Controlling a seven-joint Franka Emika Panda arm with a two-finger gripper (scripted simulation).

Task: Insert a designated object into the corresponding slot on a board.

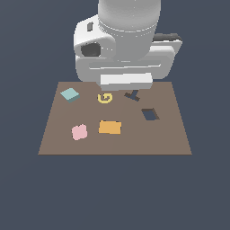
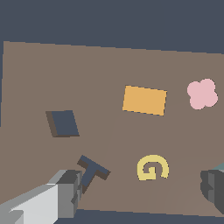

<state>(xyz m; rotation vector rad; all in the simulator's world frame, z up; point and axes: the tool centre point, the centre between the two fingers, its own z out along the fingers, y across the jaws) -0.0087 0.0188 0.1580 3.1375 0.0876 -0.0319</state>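
The pale teal square block lies flat on the brown board at its far corner on the exterior view's left. The dark diamond-like slot is cut into the board toward the exterior view's right, and nothing is in it. My gripper hangs above the board's far middle, over the yellow G piece. It is open with nothing between its fingers. In the exterior view the arm's body hides the fingers. Only a teal sliver shows beside the other finger in the wrist view.
On the board also lie a pink rounded piece, an orange rectangle and the yellow G. A dark T-shaped piece sits between the G and the slot. The arm's white bulk looms over the board's far edge.
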